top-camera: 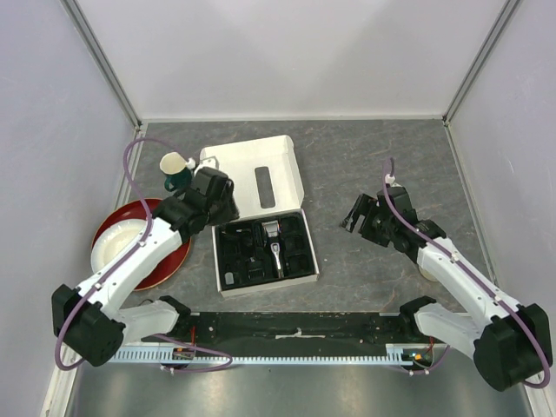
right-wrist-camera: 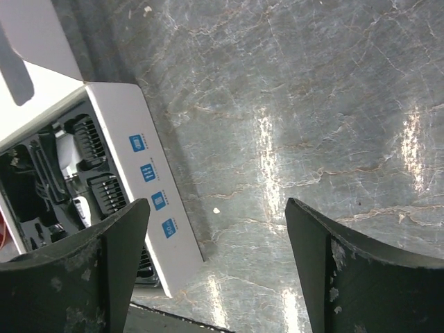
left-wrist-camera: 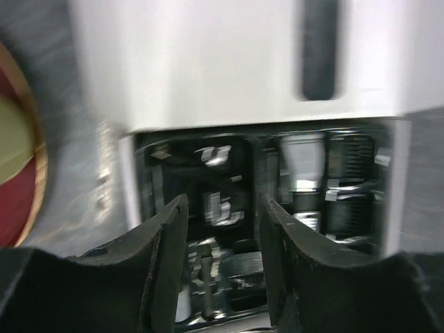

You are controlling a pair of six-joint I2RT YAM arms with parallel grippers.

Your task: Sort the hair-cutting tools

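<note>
The silver-and-black clipper (top-camera: 273,241) lies in the black tray of the white box (top-camera: 307,248), with black comb guards (top-camera: 299,243) in the pockets around it. My left gripper (top-camera: 226,208) hangs over the tray's far left corner. In the blurred left wrist view its fingers (left-wrist-camera: 170,239) stand apart with nothing between them, over small tools (left-wrist-camera: 216,208), with the clipper (left-wrist-camera: 303,166) to the right. My right gripper (top-camera: 354,215) is open over bare table, right of the box. The right wrist view shows comb guards (right-wrist-camera: 104,191) behind the box's side wall (right-wrist-camera: 149,173).
The box lid (top-camera: 261,178) lies open toward the back. A red plate (top-camera: 169,261) holding a cream bowl (top-camera: 117,243) sits left of the box under my left arm. A dark green mug (top-camera: 174,163) stands behind my left gripper. A cream object (top-camera: 427,271) peeks out under my right arm.
</note>
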